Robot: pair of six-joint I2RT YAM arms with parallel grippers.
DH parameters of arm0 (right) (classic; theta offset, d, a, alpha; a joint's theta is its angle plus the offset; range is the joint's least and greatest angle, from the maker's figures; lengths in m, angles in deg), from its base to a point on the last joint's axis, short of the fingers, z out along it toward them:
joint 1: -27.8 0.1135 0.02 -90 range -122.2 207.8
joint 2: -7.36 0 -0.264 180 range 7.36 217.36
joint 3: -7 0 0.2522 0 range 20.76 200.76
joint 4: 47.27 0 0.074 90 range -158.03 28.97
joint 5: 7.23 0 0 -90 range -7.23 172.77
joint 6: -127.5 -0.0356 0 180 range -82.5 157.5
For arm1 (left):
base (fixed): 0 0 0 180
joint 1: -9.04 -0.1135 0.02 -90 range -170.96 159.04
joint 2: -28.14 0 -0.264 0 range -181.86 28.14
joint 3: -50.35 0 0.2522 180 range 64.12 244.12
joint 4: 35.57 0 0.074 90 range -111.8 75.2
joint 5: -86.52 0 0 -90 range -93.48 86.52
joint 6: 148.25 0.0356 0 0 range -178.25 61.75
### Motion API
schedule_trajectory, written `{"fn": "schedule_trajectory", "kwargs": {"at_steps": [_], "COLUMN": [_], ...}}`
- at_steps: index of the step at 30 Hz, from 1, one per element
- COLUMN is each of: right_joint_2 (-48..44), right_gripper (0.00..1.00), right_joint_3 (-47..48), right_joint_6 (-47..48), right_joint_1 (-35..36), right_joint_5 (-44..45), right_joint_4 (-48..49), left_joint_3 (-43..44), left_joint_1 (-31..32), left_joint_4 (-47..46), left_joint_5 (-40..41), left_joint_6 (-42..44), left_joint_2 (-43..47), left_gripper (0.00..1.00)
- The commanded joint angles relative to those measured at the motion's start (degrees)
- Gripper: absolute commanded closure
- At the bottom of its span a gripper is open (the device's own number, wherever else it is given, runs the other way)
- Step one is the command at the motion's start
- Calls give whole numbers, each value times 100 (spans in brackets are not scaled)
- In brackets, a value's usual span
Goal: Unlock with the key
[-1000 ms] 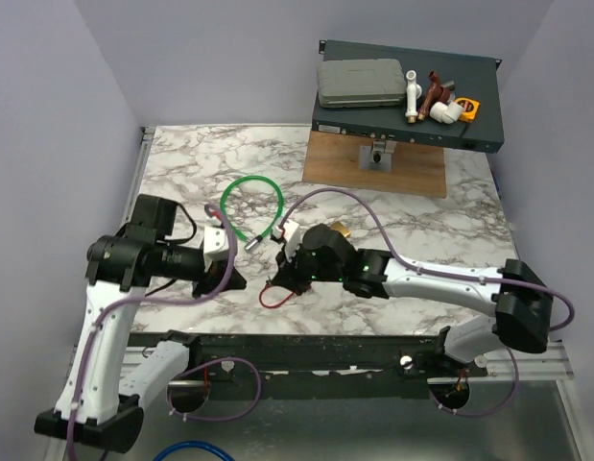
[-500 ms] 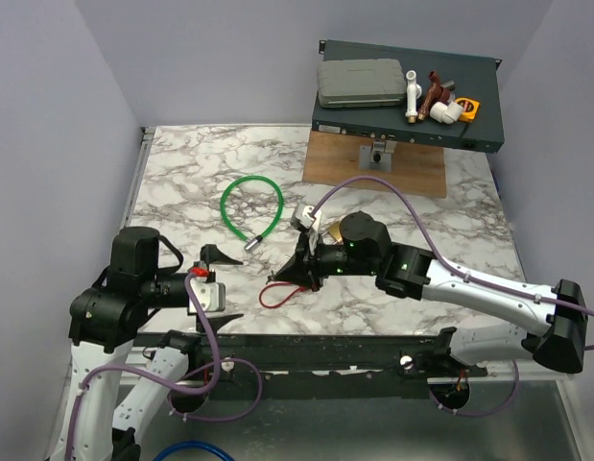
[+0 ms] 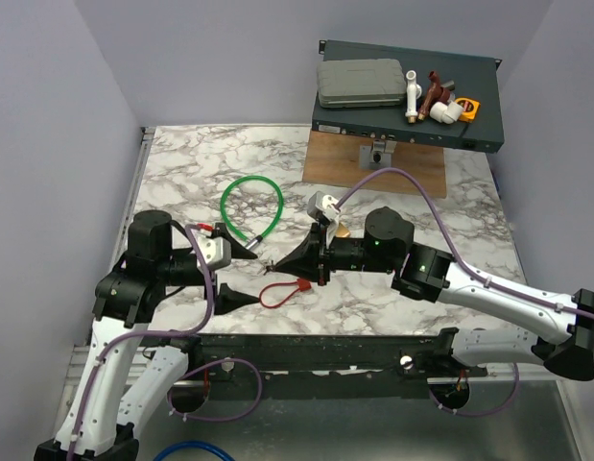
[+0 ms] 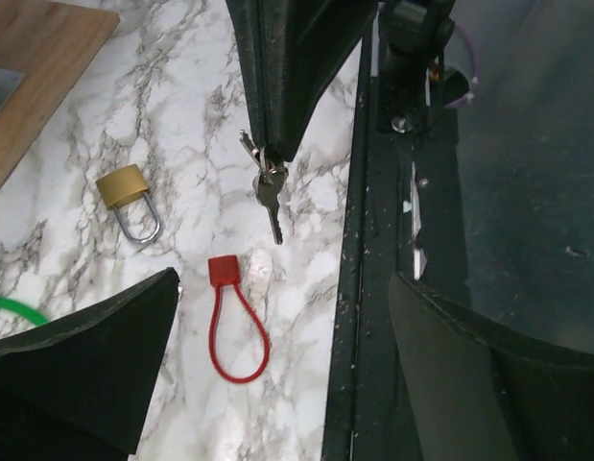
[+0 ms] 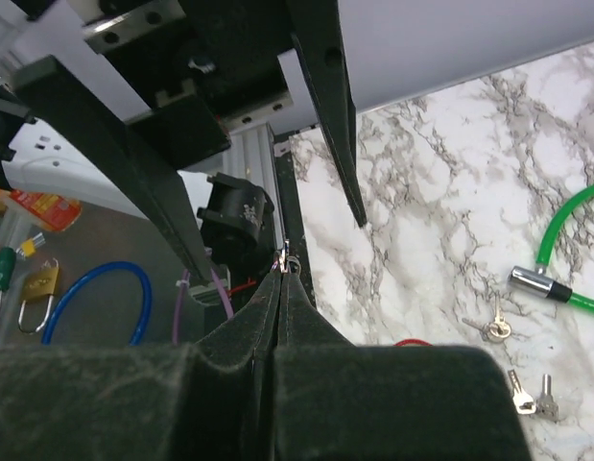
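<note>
**Left claw back in and thrown wide, key dangling over the desk**

Since a second ago my left arm has pulled away and come forward again with its jaws now spread, and the right arm has drawn back so its tip points left.

I see the key (image 4: 269, 192) hanging free, blade down, in a small bunch from the right claw (image 4: 268, 152), whose fingers are pressed tight together. I think they nip the ring rather than a key, but the view is too fine to be sure. Below it lies the red cord loop (image 4: 223, 271), flat on the desk (image 4: 105, 96) and apart from the bunch. The padlock (image 4: 129, 192) lies on its side well away, held by nothing. My left claw (image 4: 282, 283) gapes empty, facing the bunch.

My worry is the drop. The bunch hangs well in from the desk's near edge, but if the right claw lets go before the left has closed, it could fall onto the desk. A swinging blade will not aim at a keyhole either, and the loose padlock would slide if pushed.
</note>
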Motion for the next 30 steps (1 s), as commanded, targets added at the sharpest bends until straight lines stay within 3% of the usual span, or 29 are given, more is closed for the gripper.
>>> {"fn": "schedule_trajectory", "kwargs": {"at_steps": [1,9,11,12,14,17,20,25,28,30], "right_joint_2": [-17,115,139,142,173,211,213,161,89,11], "right_gripper": [99,99,99,99,99,99,99,99,92,82], "right_joint_3": [199,182,168,160,147,130,82,3,-68,-55], "right_joint_6": [-125,-262,-292,-297,-319,-349,-360,-352,-365,-332], "right_joint_1": [-17,-18,-15,-17,-15,-19,-19,-19,-21,-15], "right_joint_5": [-205,-287,-300,-319,-332,-375,-358,-381,-366,-294], "right_joint_4": [373,799,862,917,969,1020,1020,927,851,699], "left_joint_3": [-316,-227,-260,-265,-263,-213,-206,16,268,450], "left_joint_1": [33,173,190,199,200,195,200,200,200,197], "left_joint_4": [-1407,-1685,-1678,-1638,-1621,-1630,-1598,-1083,-425,84], "left_joint_5": [-655,-874,-959,-983,-954,-922,-924,-763,-614,-302], "left_joint_6": [-1625,-1901,-1909,-1870,-1862,-1861,-1817,-1267,-635,-59], "left_joint_2": [-28,-266,-241,-228,-208,-181,-143,-127,-197,-288], "left_gripper": [17,46,60,74,85,88,100,100,100,100]}}
